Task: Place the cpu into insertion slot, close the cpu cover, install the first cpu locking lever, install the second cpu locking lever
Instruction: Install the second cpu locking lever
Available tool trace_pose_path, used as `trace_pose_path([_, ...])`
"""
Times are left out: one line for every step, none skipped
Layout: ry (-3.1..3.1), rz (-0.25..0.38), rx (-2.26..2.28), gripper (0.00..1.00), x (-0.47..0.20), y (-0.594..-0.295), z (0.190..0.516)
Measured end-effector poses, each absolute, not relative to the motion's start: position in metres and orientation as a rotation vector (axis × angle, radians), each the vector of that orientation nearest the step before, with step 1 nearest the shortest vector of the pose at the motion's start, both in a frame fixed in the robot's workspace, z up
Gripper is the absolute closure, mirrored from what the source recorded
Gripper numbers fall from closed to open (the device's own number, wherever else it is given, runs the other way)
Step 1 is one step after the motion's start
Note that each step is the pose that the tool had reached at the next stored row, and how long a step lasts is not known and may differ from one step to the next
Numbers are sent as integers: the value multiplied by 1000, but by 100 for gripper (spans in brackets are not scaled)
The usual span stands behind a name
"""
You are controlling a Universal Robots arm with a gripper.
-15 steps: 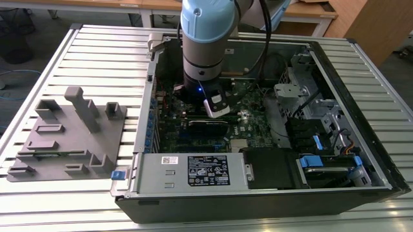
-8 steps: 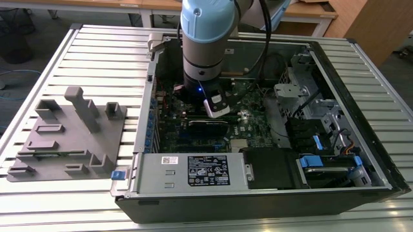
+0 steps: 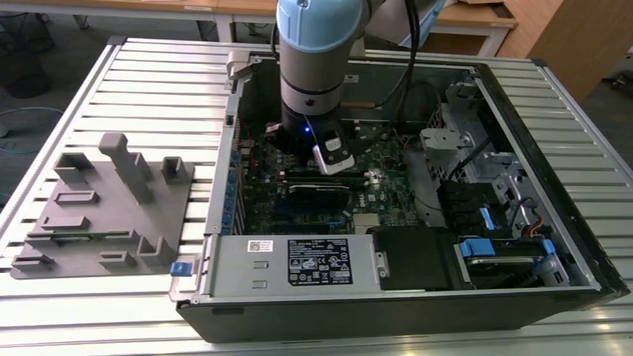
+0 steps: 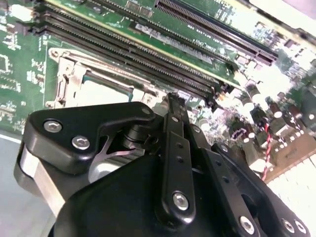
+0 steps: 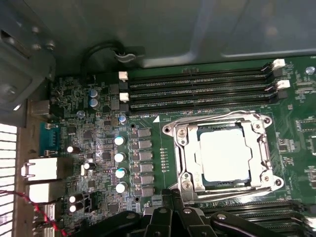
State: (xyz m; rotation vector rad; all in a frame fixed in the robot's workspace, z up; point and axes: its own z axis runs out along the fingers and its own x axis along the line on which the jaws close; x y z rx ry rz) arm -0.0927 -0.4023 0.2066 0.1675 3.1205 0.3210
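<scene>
Pale-blue arm (image 3: 314,30), black screwed end effector (image 4: 170,101)

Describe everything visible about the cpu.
The cpu is a flat square chip with a pale, glaring silver top, its surface washed out by reflection. It lies level in the socket, ringed by the silver cover, whose window shows the chip's top. Green board surrounds it, with long memory slots along two sides. In the first wrist view the end effector sits by the socket's edge, not touching the chip.

Cpu (image 5: 224,155) top: dull silver metal, smooth. Cpu cover (image 5: 264,158) just past end effector (image 5: 170,197): shiny bare metal. End effector: matt black plastic/metal w/ bright screws.
</scene>
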Motion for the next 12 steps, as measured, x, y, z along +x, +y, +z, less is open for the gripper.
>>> trace_pose_path([3120, 321, 168, 89, -93, -402, 209])
trace_pose_path([3120, 321, 167, 89, -93, -402, 212])
trace_pose_path([3121, 321, 168, 89, -93, -402, 215])
trace_pose_path([3120, 321, 167, 89, -93, -402, 219])
trace_pose_path([3121, 321, 168, 89, -93, -402, 222])
trace_pose_path([3121, 321, 167, 89, -93, -402, 224])
trace_pose_path([3121, 321, 167, 89, -93, -402, 226])
trace_pose_path([3121, 319, 167, 89, -93, -402, 227])
trace_pose_path([3121, 313, 168, 89, -93, -401, 227])
trace_pose_path([3121, 306, 168, 89, -93, -400, 227])
trace_pose_path([3120, 298, 168, 89, -92, -399, 227])
trace_pose_path([3120, 290, 168, 89, -92, -397, 227])
